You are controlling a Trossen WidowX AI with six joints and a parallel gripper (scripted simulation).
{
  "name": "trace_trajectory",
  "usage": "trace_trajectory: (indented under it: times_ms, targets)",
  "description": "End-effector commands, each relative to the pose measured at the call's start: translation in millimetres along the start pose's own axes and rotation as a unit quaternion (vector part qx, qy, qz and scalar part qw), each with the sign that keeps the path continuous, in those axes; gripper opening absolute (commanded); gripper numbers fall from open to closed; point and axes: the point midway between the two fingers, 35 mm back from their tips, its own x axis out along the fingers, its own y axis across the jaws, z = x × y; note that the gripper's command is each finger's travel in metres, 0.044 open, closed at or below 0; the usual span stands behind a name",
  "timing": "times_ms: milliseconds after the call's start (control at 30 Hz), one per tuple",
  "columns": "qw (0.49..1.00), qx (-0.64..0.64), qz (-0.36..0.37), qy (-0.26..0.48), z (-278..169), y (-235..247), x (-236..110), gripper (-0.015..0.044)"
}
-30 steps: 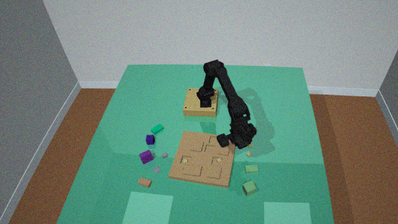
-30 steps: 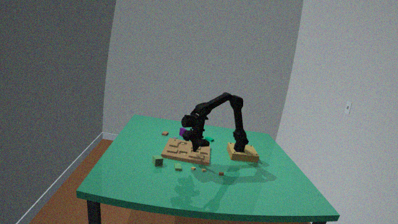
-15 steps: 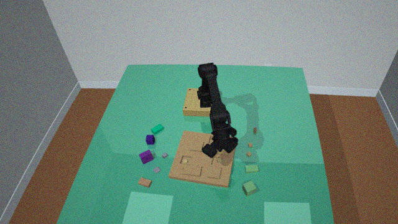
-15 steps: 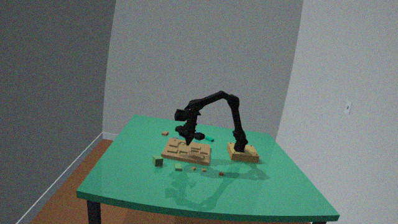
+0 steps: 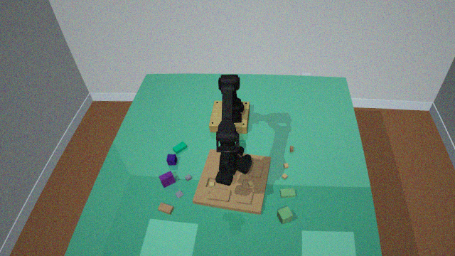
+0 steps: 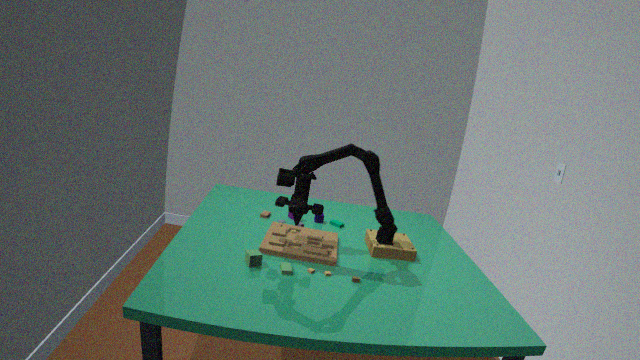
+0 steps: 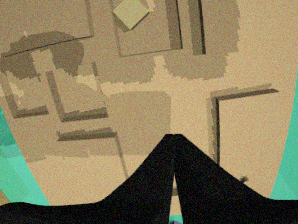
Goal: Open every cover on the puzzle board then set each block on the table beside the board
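The wooden puzzle board [image 5: 199, 200] [image 6: 299, 256] [image 7: 195, 90] lies flat, with same-coloured covers and narrow tracks. Two covers show along its front: the left cover [image 5: 219, 194] [image 7: 255, 130] and the right cover [image 5: 245, 198]. How far each is open is unclear. A pale block [image 5: 211, 183] sits in the left well. Another pale block [image 5: 250, 183] [image 7: 131, 12] sits on the right part of the board, in the arm's shadow. Two small tan blocks [image 5: 286, 166] [image 5: 284, 176] lie on the table right of the board. My gripper [image 6: 298, 223] [image 7: 173, 141] is shut and empty, pointing down above the board's left part.
Left of the board are a teal block [image 5: 180, 147], a dark blue cube [image 5: 171, 159], a purple block [image 5: 167, 179], two grey pieces [image 5: 188, 178] [image 5: 179, 194] and a brown block [image 5: 166, 208]. Right are a brown piece [image 5: 291, 148], a flat green block [image 5: 287, 193] and a green cube [image 5: 285, 215].
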Motion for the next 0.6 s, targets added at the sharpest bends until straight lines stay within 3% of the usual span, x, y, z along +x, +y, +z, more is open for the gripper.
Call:
trace_trajectory:
  times_ms: [0, 567]
  targets:
    - [0.999, -0.045, -0.001, 0.003, -18.0, -6.0, -0.3, 0.0]
    - [0.975, -0.223, 0.001, 0.005, -89.2, -22.1, -1.0, 0.0]
